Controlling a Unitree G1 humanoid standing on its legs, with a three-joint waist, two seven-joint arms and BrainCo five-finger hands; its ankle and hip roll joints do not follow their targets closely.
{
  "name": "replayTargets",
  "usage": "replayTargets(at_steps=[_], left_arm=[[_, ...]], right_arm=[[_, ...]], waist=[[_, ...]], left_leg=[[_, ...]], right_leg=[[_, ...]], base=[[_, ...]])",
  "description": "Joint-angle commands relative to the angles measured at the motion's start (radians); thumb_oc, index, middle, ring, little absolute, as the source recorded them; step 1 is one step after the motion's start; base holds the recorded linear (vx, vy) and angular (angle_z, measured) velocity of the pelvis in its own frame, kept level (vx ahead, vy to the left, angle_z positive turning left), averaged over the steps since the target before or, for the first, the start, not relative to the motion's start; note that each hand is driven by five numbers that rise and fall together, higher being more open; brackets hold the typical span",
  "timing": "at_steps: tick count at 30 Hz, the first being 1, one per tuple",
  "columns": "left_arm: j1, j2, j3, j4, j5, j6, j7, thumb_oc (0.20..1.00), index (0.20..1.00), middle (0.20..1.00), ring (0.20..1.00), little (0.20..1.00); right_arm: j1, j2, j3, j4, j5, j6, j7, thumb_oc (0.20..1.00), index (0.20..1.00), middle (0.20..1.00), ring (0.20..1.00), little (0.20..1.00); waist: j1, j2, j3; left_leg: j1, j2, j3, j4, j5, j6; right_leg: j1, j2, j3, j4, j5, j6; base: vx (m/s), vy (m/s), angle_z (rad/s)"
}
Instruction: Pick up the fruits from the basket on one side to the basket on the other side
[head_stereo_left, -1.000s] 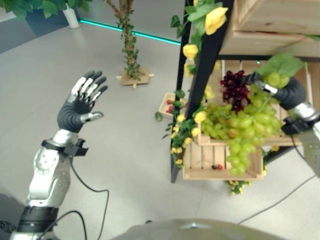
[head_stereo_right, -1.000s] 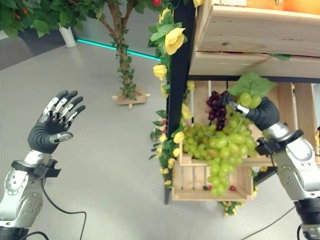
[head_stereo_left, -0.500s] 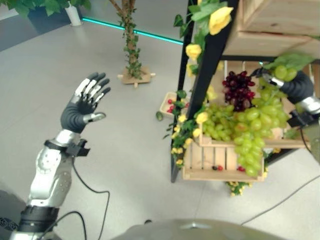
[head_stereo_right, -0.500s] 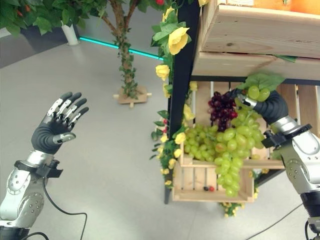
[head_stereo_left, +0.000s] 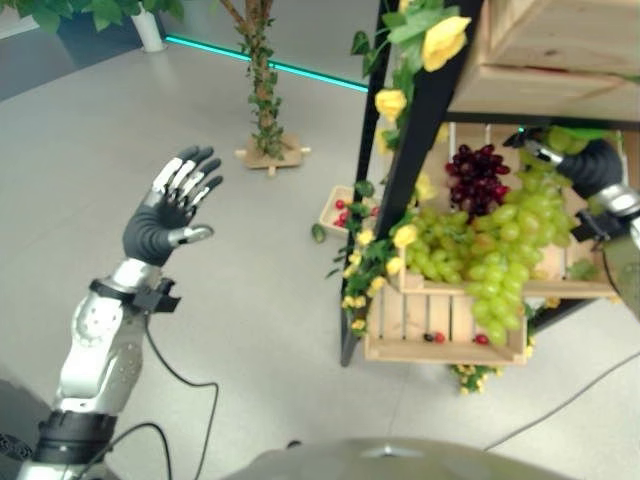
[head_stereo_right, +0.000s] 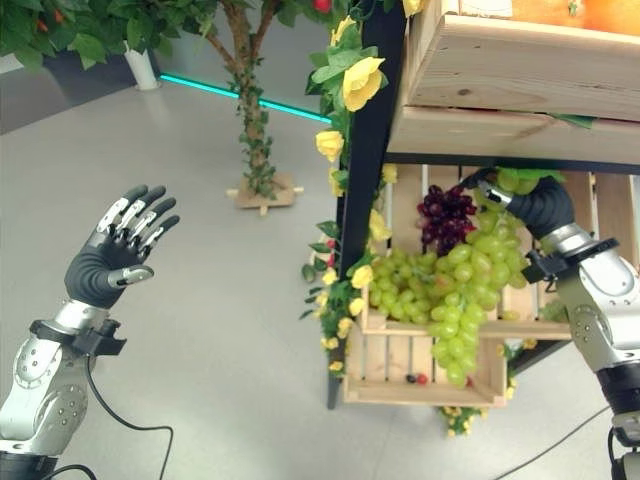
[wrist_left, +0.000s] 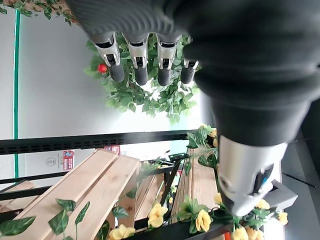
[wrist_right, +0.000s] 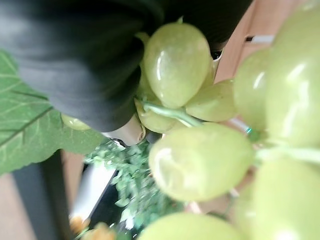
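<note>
Left eye view: at upper right, the right hand (head_stereo_left: 592, 166) grips a green grape bunch (head_stereo_left: 512, 240) hanging over a wooden crate (head_stereo_left: 445, 338). At left, the left hand (head_stereo_left: 165, 212) is raised, fingers spread. Right wrist view: grapes (wrist_right: 200, 160) fill the frame.

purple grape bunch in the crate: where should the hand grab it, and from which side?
Judging by its pose, grip the purple grape bunch at its upper end, coming from the open front of the wooden crate and above. The shelf beam overhangs it, and green grapes, held by the right hand, crowd below.
</note>
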Motion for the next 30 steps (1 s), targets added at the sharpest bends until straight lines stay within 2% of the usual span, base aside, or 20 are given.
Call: replayTargets(at_steps=[1, 14, 23, 30], left_arm=[[-0.033, 0.07, -0.042, -0.047, -0.064, -0.025, 0.013, 1.0, 1.0, 1.0, 1.0, 1.0], [-0.052, 0.107, -0.087, -0.062, -0.08, -0.012, 0.025, 1.0, 1.0, 1.0, 1.0, 1.0], [-0.05, 0.126, -0.101, -0.077, -0.09, -0.001, 0.027, 1.0, 1.0, 1.0, 1.0, 1.0], [-0.055, 0.14, -0.124, -0.086, -0.095, 0.009, 0.028, 1.0, 1.0, 1.0, 1.0, 1.0]], right_arm=[[-0.142, -0.028, 0.029, 0.096, -0.008, -0.062, -0.061, 0.2, 0.2, 0.2, 0.2, 0.2], [-0.346, 0.03, 0.156, 0.355, -0.085, -0.047, -0.16, 0.2, 0.2, 0.2, 0.2, 0.2], [-0.543, 0.028, 0.255, 0.521, -0.105, -0.037, -0.211, 0.2, 0.2, 0.2, 0.2, 0.2], [-0.73, 0.03, 0.361, 0.721, -0.126, -0.018, -0.242, 0.2, 0.2, 0.2, 0.2, 0.2]], waist=[[0.025, -0.037, -0.071], [0.046, -0.03, -0.051], [0.056, -0.03, -0.049], [0.064, -0.033, -0.047]], left_leg=[[-0.004, -0.028, 0.02, 0.029, -0.078, 0.002], [-0.01, -0.027, 0.01, 0.024, -0.072, 0.003], [-0.007, -0.029, 0.006, 0.018, -0.07, 0.003], [-0.004, -0.03, 0.005, 0.012, -0.068, 0.002]], right_leg=[[-0.022, -0.013, -0.048, 0.03, -0.015, 0.089], [-0.025, -0.012, -0.055, 0.028, -0.016, 0.085], [-0.022, -0.01, -0.056, 0.02, -0.014, 0.084], [-0.019, -0.008, -0.057, 0.014, -0.012, 0.084]], base=[[0.0, 0.0, 0.0], [0.0, 0.0, 0.0], [0.0, 0.001, 0.01], [0.0, 0.0, 0.0]])
